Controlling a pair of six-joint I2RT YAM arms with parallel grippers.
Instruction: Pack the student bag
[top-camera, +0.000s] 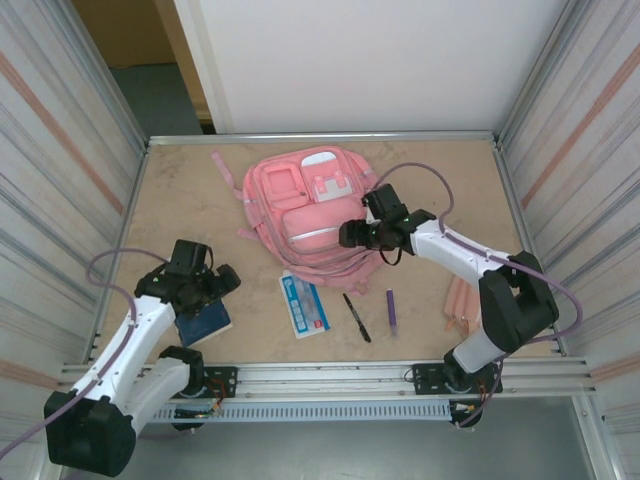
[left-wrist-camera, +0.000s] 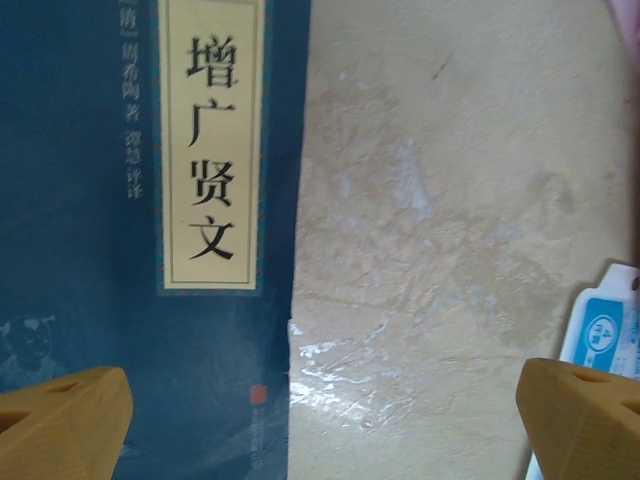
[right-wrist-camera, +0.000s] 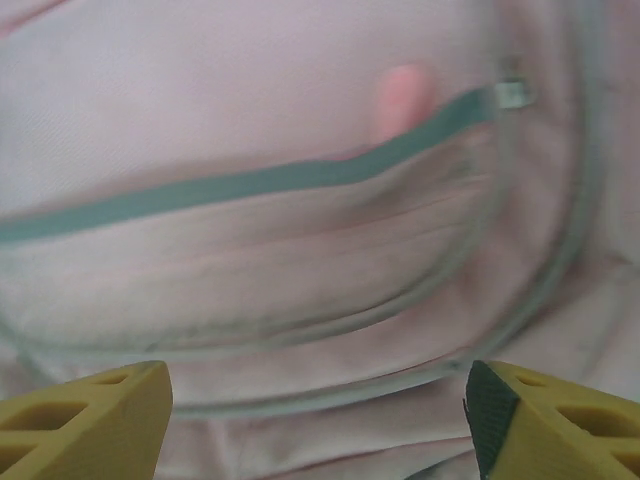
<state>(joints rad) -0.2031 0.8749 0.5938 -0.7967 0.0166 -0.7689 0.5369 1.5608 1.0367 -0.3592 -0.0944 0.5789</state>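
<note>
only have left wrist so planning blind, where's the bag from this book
Observer: The bag lies far centre, beyond the book and to its right.
Operator: what's the right arm doing
Observer: The right gripper hangs open over the bag's right side.
Operator: other loose stuff
Observer: A black pen and a purple pen lie on the table, near side, right of the book.

Your student bag (top-camera: 305, 210) lies at the middle back of the table (top-camera: 180, 200). Before it, left to right, lie a flat packet (top-camera: 303, 305), a pen (top-camera: 357, 317) and a marker (top-camera: 392, 311). Your left hand (left-wrist-camera: 320, 425) hangs over a book's (left-wrist-camera: 100, 200) edge at front left, and your right hand (right-wrist-camera: 320, 410) is over the bag's near right corner.
</note>
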